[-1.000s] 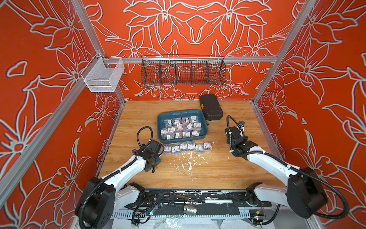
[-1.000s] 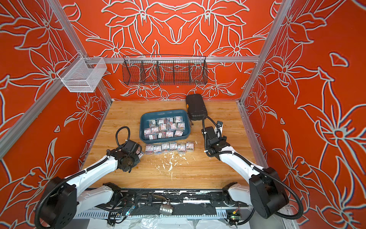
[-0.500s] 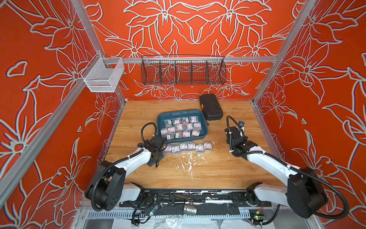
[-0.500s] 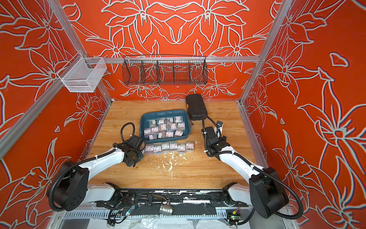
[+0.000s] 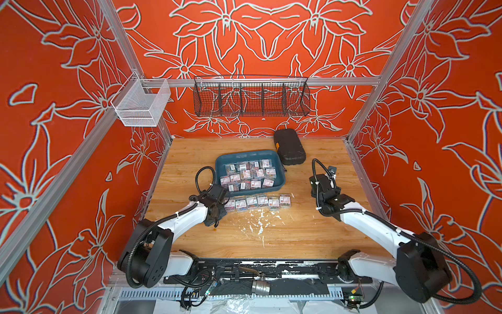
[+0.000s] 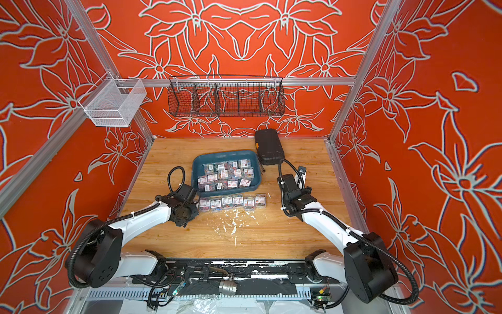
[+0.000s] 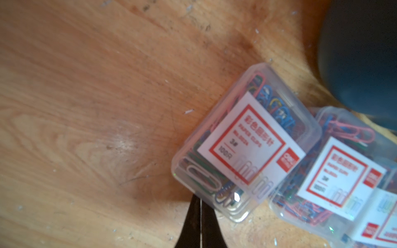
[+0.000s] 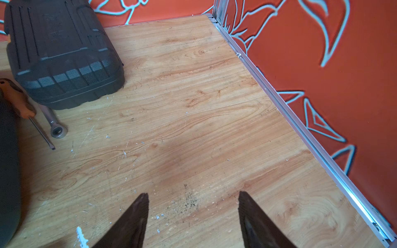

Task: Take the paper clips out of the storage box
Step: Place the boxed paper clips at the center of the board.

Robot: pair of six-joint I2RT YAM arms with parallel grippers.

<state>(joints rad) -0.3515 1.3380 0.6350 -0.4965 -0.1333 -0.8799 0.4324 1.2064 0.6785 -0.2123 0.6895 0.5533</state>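
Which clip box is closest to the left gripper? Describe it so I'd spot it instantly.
Find the teal storage box mid-table; on the table between it and the robot lies a row of seven clear paper clip boxes. It is the end box beside the left gripper, whose shut tips sit at its corner; the other six stretch away from that gripper.

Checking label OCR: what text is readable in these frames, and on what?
"彩色回形针": label on the nearest paper clip box, left wrist view.
"PAPER CLIPS": same label, faint.
"3#": same label.
Other lines, red brand square, neighbouring box label: blurred.
Labels in both top views: too small.
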